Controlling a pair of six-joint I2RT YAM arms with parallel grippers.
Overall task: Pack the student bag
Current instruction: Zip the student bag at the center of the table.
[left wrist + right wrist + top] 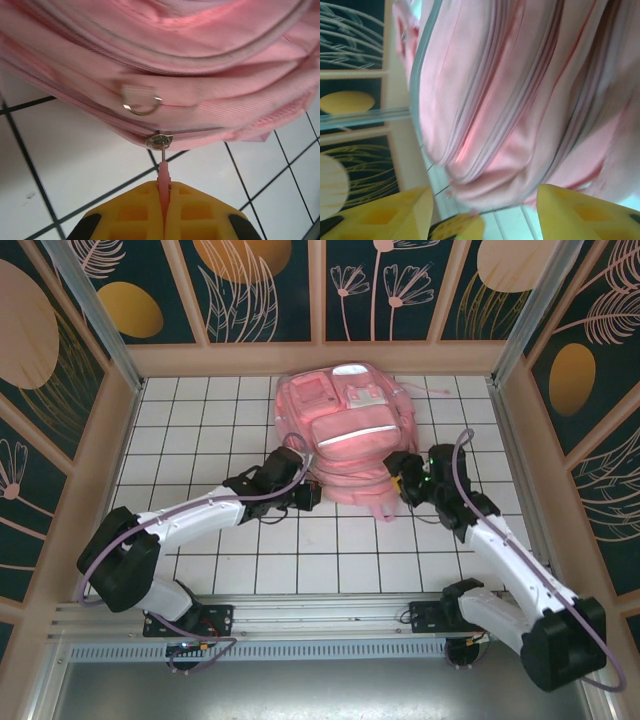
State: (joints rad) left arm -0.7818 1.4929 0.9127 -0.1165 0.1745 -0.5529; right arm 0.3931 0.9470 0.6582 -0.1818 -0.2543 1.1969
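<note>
Yellow fingers (135, 210) of your left gripper (164, 195) are pressed together on the pink zipper pull (164, 176) of the student bag (345, 425), which lies at the far middle of the tiled table (200, 540). Your right gripper (485, 212) stands apart, with bag fabric just ahead of its gap. Pull steadily along the zip line, and brace the bag with the right so it does not slide.

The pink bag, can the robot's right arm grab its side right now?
Probably yes. The right gripper is open, and the student bag bulges just in front of its yellow fingers, with nothing in the way.
</note>
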